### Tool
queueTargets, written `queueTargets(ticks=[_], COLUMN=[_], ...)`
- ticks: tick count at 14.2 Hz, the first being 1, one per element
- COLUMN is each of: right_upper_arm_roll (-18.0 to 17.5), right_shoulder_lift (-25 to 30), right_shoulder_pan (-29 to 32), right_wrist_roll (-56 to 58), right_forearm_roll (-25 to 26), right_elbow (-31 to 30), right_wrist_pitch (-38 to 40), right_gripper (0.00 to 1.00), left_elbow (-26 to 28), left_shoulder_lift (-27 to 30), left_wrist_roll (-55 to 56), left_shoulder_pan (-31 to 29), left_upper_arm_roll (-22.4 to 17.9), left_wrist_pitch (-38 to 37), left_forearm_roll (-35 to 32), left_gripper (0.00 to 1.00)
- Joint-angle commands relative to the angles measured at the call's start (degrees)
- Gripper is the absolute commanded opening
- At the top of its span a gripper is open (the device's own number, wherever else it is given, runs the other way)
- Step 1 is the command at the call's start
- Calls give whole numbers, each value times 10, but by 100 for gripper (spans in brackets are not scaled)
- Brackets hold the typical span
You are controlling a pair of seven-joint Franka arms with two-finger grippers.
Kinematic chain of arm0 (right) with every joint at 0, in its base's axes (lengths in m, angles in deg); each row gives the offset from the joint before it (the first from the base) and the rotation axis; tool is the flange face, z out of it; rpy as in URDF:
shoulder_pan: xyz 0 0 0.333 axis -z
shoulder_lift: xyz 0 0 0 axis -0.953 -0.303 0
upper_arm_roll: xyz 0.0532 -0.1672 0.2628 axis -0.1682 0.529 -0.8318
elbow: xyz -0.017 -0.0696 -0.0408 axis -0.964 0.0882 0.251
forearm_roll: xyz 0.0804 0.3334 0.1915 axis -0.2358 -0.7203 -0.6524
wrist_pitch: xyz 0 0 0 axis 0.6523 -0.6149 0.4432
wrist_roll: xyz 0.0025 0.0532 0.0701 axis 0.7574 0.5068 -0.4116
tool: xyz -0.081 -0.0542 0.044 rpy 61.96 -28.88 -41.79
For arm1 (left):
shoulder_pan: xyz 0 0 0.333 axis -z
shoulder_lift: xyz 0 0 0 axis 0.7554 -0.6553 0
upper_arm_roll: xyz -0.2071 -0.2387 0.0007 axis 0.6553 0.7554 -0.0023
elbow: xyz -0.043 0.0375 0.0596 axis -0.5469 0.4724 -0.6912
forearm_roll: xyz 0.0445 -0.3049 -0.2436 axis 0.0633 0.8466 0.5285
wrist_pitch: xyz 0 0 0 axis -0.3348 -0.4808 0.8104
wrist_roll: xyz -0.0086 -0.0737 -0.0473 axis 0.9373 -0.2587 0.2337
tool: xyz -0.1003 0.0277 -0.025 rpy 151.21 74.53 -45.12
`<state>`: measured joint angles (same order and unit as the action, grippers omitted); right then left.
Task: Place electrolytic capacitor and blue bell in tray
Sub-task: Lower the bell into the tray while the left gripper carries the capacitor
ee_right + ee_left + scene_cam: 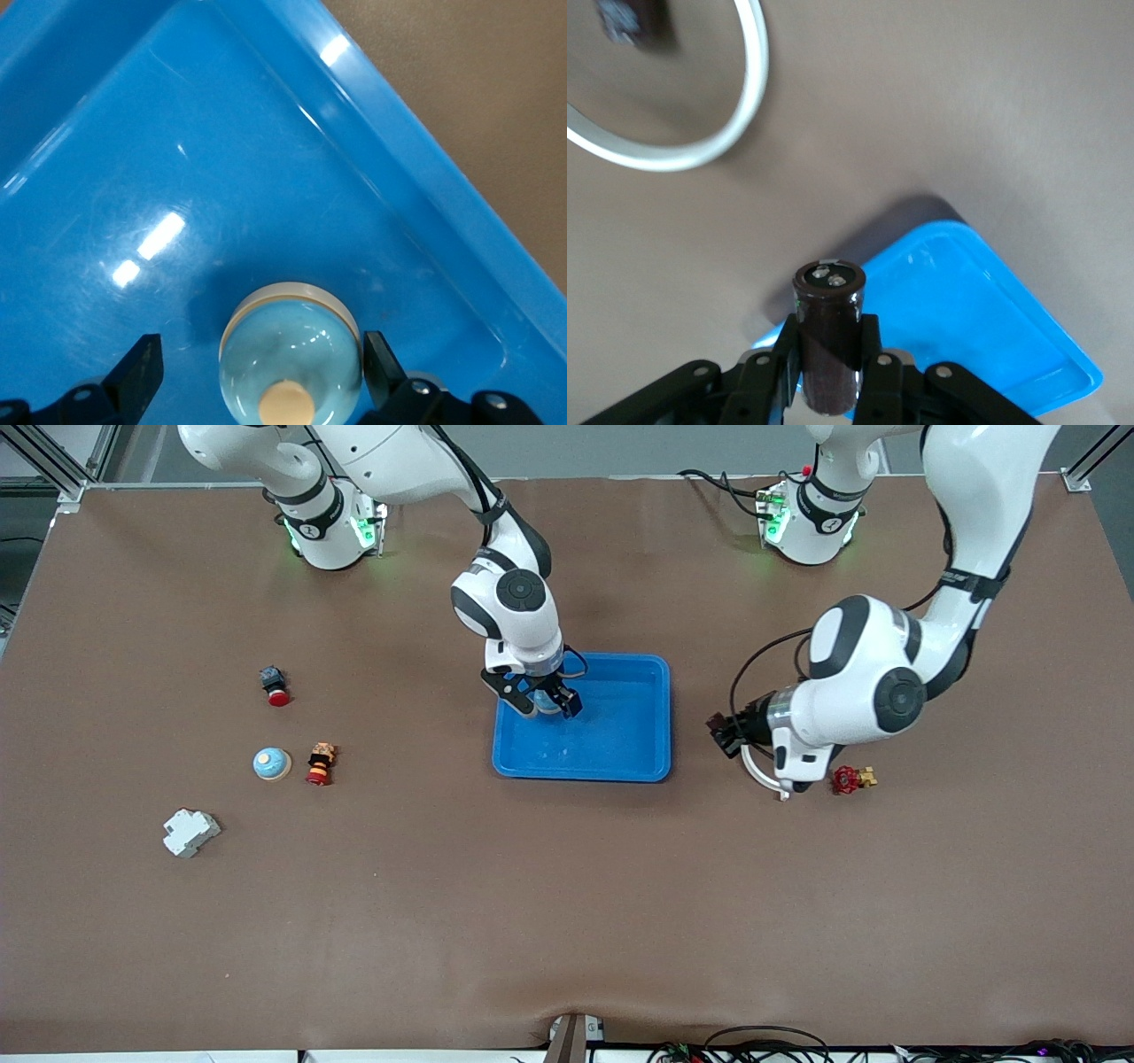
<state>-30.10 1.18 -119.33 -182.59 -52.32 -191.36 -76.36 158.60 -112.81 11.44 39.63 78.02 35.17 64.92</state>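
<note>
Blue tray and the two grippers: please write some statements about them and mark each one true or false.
1. The left gripper holds the capacitor. True.
2. The capacitor lies in the blue tray. False: it is held above the table beside the tray.
3. The right gripper is over the tray with the blue bell between its fingers. True.
4. The right gripper's fingers squeeze the bell. False: gaps show on both sides.

Robotics lab: brown-covered table [567, 921], aluminium frame [53, 465]
</note>
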Motion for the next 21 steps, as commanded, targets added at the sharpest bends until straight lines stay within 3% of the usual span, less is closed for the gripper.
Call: queueTargets(ticks=[1, 3, 7, 12, 15, 16, 17, 18, 21], right_upper_arm_roll=[6, 6, 6, 6, 7, 7, 7, 7, 7], right_shoulder_lift=[3, 7, 46, 114, 150, 162, 173, 181, 192], right_shoulder_pan=[-8, -6, 13, 74, 139, 168, 197, 227, 306], right_wrist_roll=[-10, 7, 82, 229, 366, 417, 472, 524, 650], right_forearm_roll=[11, 24, 26, 25, 26, 26, 28, 37, 67], right_elbow=[20, 21, 25, 25, 12, 1, -8, -15, -23], right_wrist_pitch=[36, 61, 148, 264, 299, 300, 300, 300, 298], right_gripper=[100, 100, 100, 100, 100, 100, 100, 100, 100], left_elbow=[33, 63, 66, 66, 62, 60, 59, 59, 49], left_shoulder_lift=[0, -4, -32, -89, -116, -122, -123, -122, -101], left_wrist_roll=[25, 45, 167, 301, 332, 332, 332, 332, 332], left_shoulder_pan=[30, 60, 139, 174, 187, 186, 186, 187, 175], left_upper_arm_roll=[1, 0, -4, -4, -5, -5, -5, -5, -4], left_wrist_pitch=[55, 94, 139, 139, 140, 139, 139, 139, 117], left_forearm_roll=[4, 4, -12, -145, -176, -176, -176, -176, -177], left_gripper=[0, 0, 0, 0, 0, 14, 52, 100, 100])
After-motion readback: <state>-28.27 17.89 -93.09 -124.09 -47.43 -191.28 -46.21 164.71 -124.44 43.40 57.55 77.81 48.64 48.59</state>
